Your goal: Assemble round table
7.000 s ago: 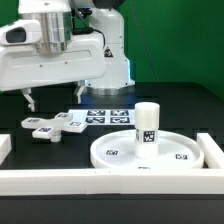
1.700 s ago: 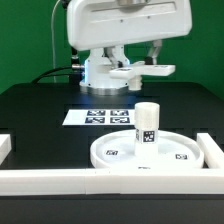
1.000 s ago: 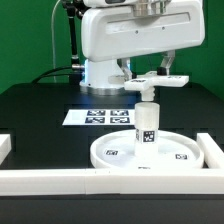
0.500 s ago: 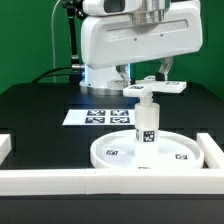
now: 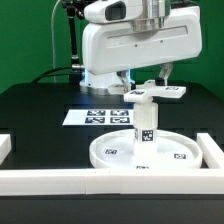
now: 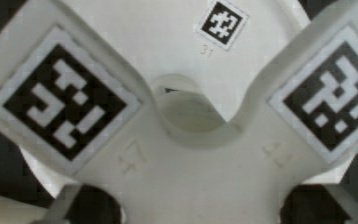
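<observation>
On the black surface point(image 5: 40, 105), the marker board point(image 5: 100, 116) lies at ten o'clock from the round disc point(image 5: 180, 156). The leg point(image 5: 146, 128) stands upright near the disc's middle. At twelve o'clock over it, the end effector point(image 5: 148, 84) pinches the cross-shaped foot point(image 5: 155, 94) level. Whether the foot touches the leg is unclear.

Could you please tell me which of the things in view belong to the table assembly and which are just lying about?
Part of the job:
- round disc
- leg, upright on the disc
- cross-shaped foot, held by the gripper over the leg

Just lying about:
- marker board
- white rail bars
</observation>
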